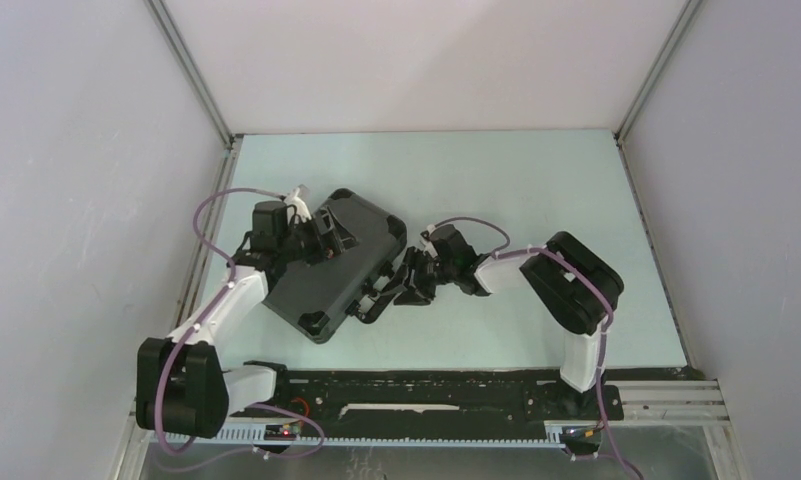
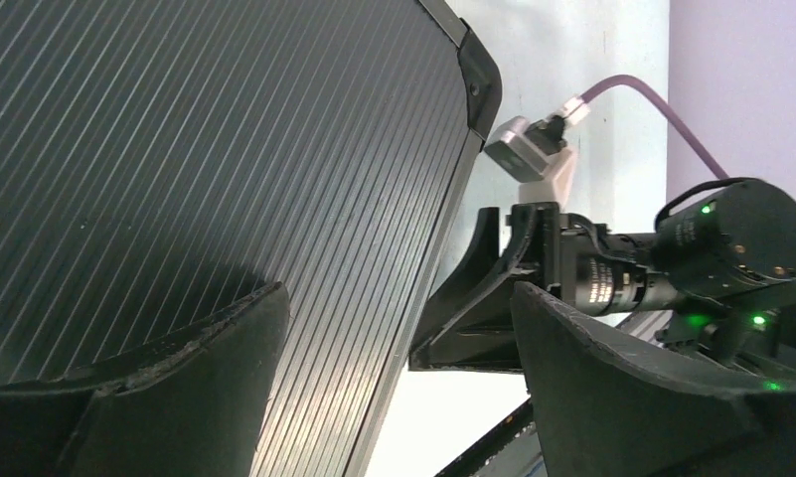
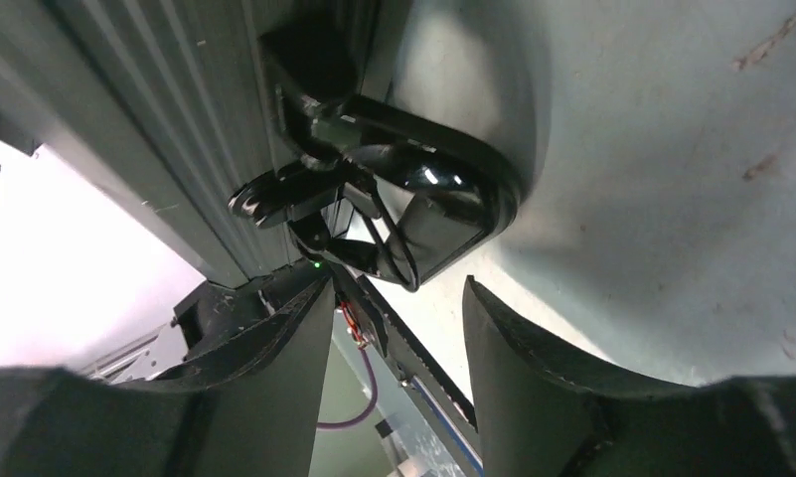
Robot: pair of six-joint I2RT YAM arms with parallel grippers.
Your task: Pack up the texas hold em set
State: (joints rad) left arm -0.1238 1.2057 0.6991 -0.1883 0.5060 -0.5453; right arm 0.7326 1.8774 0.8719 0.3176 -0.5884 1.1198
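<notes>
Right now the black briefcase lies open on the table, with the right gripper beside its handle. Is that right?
Not quite: the briefcase is closed, lid down, as the top external view shows. It does lie on the table, with the right gripper beside its handle.

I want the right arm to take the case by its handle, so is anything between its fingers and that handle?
Nothing visible does. In the right wrist view the handle of the closed black briefcase sits just ahead of the right gripper, its fingers open, with no object in the gap.
</notes>
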